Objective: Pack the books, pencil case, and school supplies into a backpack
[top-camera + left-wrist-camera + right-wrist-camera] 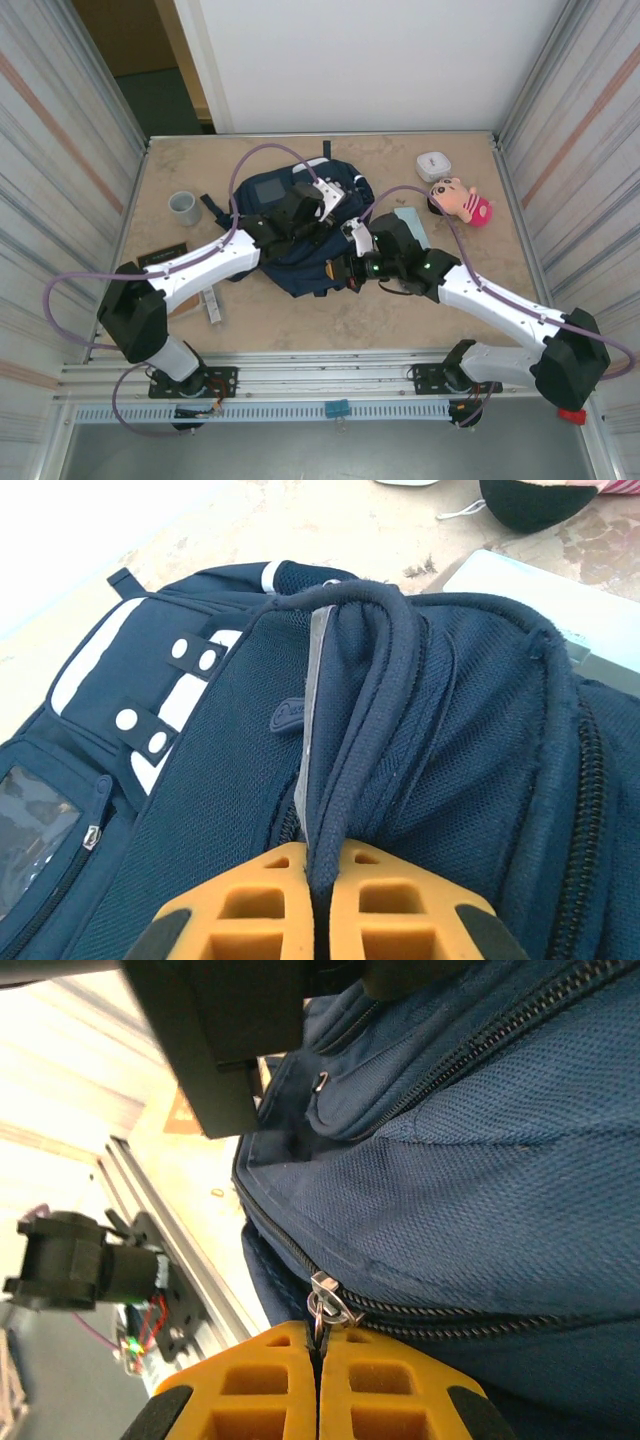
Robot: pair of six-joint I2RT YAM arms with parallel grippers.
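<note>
Your left jaws are pinched shut on the backpack's (200, 810) navy piped edge (365, 690), the fabric rising straight out from between the yellow pads. Your right jaws are closed on the metal zip pull (323, 1303), low on the bag's near side where the zip track runs along the seam. The backpack (300, 250) lies mid-counter with both arms reaching over it. The pale teal pencil case (410, 222) lies against the bag's right edge, partly under the right arm; from the left wrist its corner (560, 610) shows just past the bag's rim. The black box (162, 258) sits near the left wall beside the left arm, and the silver-grey bar (212, 305) lies by the counter's (330, 320) near edge. The grey cup (184, 207) stands apart, left of the bag. The doll (463, 201) and the small white case (434, 165) take up the far right. Bare counter runs along the near edge ahead of the bag.
</note>
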